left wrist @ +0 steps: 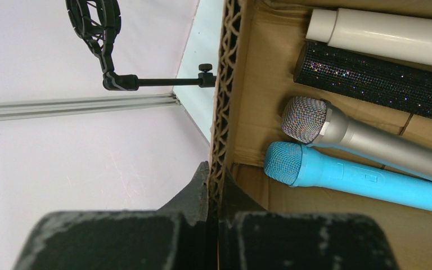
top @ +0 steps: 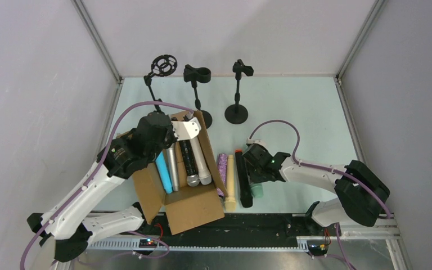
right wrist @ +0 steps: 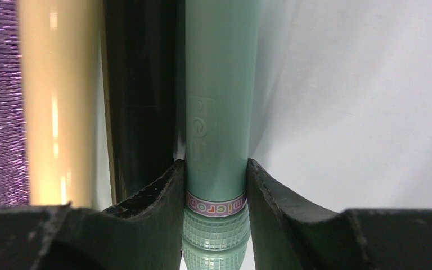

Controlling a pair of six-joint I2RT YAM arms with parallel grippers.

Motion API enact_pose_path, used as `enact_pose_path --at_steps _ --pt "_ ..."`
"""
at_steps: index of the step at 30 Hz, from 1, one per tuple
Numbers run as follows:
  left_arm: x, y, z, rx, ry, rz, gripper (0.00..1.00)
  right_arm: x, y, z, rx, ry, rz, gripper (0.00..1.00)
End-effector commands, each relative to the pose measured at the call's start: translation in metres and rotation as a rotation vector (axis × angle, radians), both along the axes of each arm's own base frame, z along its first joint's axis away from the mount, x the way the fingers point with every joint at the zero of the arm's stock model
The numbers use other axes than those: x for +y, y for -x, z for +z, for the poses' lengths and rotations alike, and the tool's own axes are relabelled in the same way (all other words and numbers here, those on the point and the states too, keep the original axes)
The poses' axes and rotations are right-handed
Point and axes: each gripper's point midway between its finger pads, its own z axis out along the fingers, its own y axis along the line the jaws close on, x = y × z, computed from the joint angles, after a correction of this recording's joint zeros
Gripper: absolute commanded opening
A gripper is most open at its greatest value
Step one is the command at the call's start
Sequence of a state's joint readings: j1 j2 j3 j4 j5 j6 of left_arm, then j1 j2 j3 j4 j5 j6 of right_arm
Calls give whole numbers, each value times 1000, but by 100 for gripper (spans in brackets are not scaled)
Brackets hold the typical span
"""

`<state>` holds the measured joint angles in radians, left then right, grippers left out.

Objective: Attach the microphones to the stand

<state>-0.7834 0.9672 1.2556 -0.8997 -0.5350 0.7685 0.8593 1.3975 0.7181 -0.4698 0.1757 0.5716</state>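
Pale green tabletop (top: 292, 101) fills a white-walled enclosure, with 3 black stands along its far side: a ring-mount stand (top: 163, 66), a clip stand (top: 197, 74) and a round-based stand (top: 239, 90). None of them carries a microphone.

On the left sits an open cardboard box (top: 194, 208) holding 4 microphones side by side: the blue microphone (left wrist: 360, 180), the silver-grey microphone (left wrist: 365, 143), a black glittery microphone (left wrist: 382, 79) and a white microphone (left wrist: 388, 36). The left gripper (left wrist: 214, 185) is pinched onto the box's corrugated wall, 1 finger on each side.

Just right of the box, 4 more lie in a row on the table: the purple microphone (top: 222, 166), the cream microphone (top: 230, 185), the black orange-tipped microphone (top: 243, 185) and the mint green microphone (right wrist: 219, 84). The right gripper (right wrist: 216, 180) is clamped around the mint green one near its lettered band, both fingers touching its body.
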Motion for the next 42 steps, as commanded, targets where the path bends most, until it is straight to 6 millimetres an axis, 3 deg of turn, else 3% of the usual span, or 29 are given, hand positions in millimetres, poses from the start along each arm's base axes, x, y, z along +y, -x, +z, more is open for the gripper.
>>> enact_pose_path --at_steps 1,9,18,28,32,33,34,35,38,41,42 --pt "-8 -5 28 -92 106 -5 0 29 11 -8 27 -68 26 0" --pt "-9 -6 29 -91 107 -6 0 39 27 -11 32 -63 26 0" --pt "-9 -6 29 -92 107 -5 0 25 18 5 -8 -60 -22 50" --pt "-11 -7 29 -88 106 -8 0 17 0 61 -118 -137 -45 70" --pt "-10 -7 28 -88 105 -7 0 18 -11 115 -242 -193 -59 70" --pt "-10 -7 28 -88 103 -7 0 21 -13 143 -307 -232 -61 70" --pt "-10 -7 28 -87 103 -6 0 24 -13 157 -340 -252 -57 69" --pt "-10 -7 27 -87 102 -5 0 30 -11 189 -416 -297 -47 68" --pt "-9 -7 26 -85 102 -1 0 57 9 259 -584 -413 27 67" --pt "-9 -8 27 -87 106 6 0 98 41 302 -691 -543 153 66" --pt "-9 -8 28 -89 106 11 0 110 61 309 -723 -554 235 66"
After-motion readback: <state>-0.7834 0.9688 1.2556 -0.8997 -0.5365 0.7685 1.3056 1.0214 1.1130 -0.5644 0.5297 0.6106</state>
